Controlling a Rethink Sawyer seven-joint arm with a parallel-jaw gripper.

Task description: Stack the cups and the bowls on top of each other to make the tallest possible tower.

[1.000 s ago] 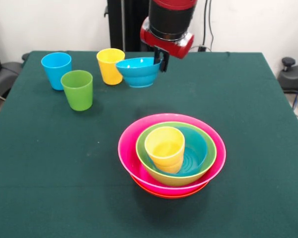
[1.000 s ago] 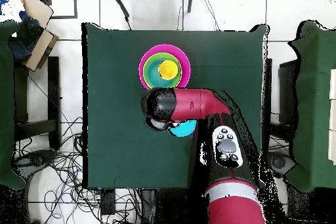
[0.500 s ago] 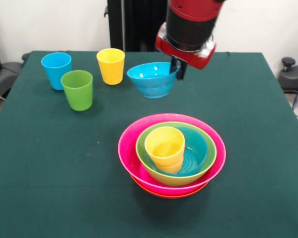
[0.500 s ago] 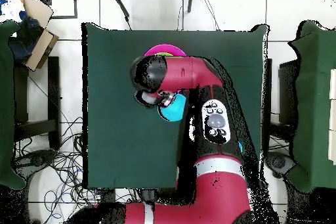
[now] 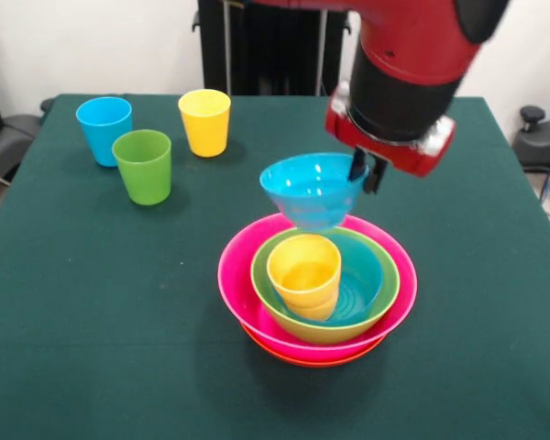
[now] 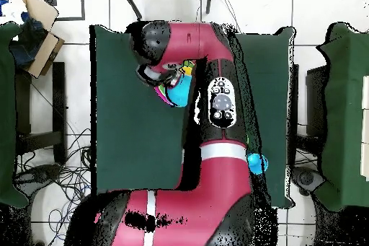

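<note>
The gripper seems closed on the rim of a glossy blue bowl, held above the nested bowls.

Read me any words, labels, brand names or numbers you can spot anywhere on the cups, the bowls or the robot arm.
None: no readable text shows in either view.
The cups, the bowls and the blue bowl in the gripper are plain.
The arm shows round buttons, no legible marking.

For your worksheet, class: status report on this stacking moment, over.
Gripper shut on blue bowl's rim. Bowl airborne above nested stack. Yellow-orange cup sits inside.
</note>
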